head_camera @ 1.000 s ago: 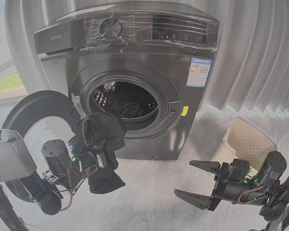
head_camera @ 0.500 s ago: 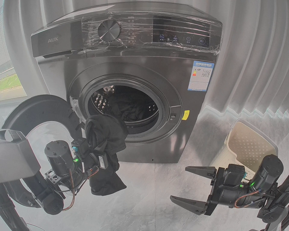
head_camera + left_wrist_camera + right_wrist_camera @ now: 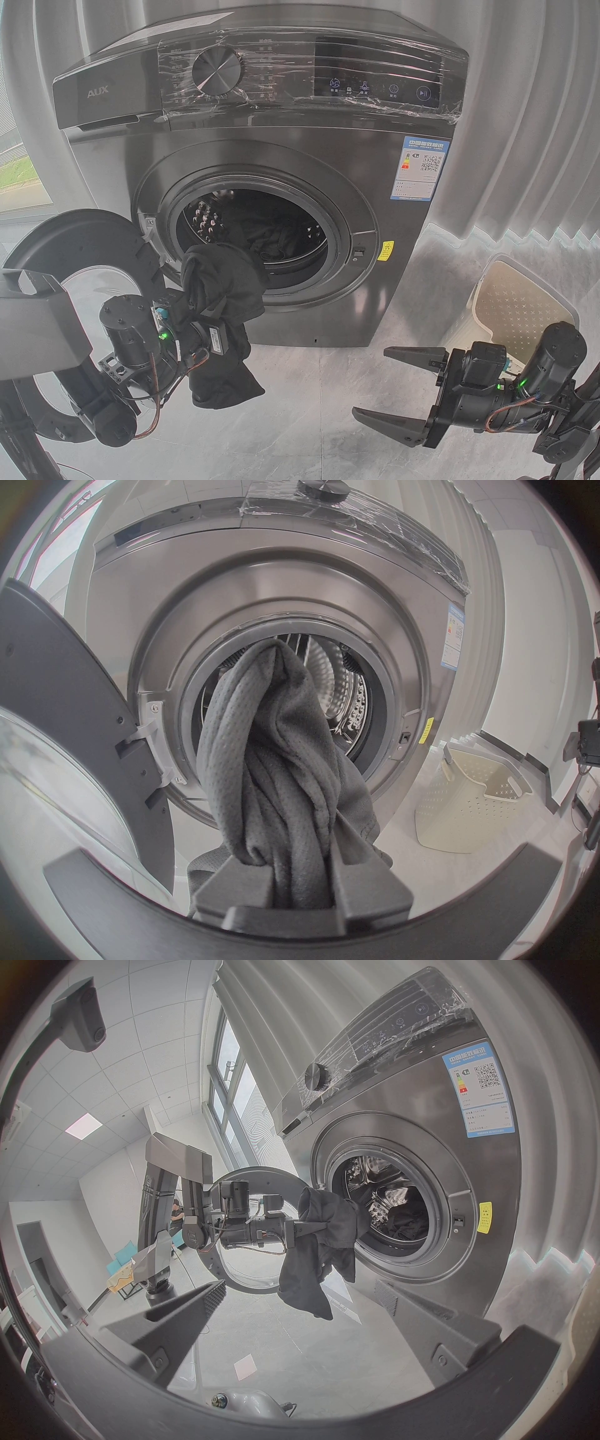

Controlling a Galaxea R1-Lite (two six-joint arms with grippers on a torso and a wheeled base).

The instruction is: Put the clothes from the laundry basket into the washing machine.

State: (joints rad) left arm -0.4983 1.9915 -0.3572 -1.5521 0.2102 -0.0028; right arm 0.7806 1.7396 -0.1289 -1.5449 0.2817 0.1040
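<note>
The round door (image 3: 81,244) of the washing machine (image 3: 262,125) is swung fully open to the left. Just in front of the lower left part of the machine's opening (image 3: 256,231), the left gripper (image 3: 300,861) is held level and pointed toward the drum. Its fingers (image 3: 359,886) are clamped on a dark garment (image 3: 222,287). The garment is bunched up above the fingers, and its upper fold is seen against the lower left rim of the opening. Whether it touches the rim cannot be told. The rest of the cloth is draped down below the gripper, clear of the floor (image 3: 325,400).

Inside the drum, more dark clothes (image 3: 275,231) are piled toward the back and bottom. The control panel along the top of the machine is covered with clear film, and a blue-edged label (image 3: 420,169) is stuck on the machine's front to the right of the opening.

In front of the machine's lower right corner, and well apart from it, the right gripper (image 3: 372,382) is held above the floor. Its two fingers are spread wide, with nothing between them.

To the right of the machine, the cream laundry basket (image 3: 519,306) is set on the floor, with its perforated inner wall turned toward the head camera. A pale pleated curtain (image 3: 531,125) is hung behind the machine and the basket.
</note>
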